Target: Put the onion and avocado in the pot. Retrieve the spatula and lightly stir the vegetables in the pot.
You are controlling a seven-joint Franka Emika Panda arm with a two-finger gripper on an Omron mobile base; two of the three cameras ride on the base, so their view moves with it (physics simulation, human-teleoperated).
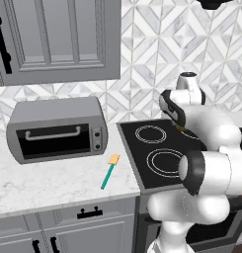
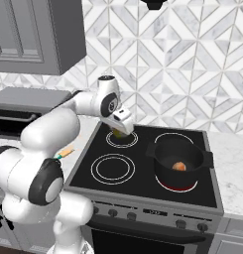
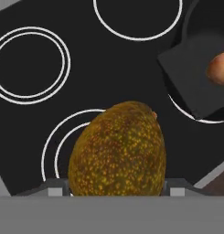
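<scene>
The avocado sits between the gripper's two fingers, filling the lower middle of the hand view; its skin is brown-olive with yellow speckles. The jaws stand wide and are closed on the avocado, one finger at each side of it. In the right base view the avocado shows as a small yellowish lump under the gripper, above the rear left ring of the stove. Whether it touches the glass or hangs just above it I cannot tell. In the left base view a sliver of it peeks out below the hand, over the stove.

The onion lies inside the pot, on its floor, slightly toward the front. The pot stands on the front right ring, which glows red under its front edge. In the hand view the onion shows at the right edge, inside the pot, whose flat side handle juts toward the avocado.

The spatula lies flat on the worktop left of the stove, near the stove's left edge, well apart from the pot. Its tan blade points toward the wall and its teal handle toward the worktop's front edge. A toaster oven stands on the worktop behind and left of the spatula, close to the tiled wall.
</scene>
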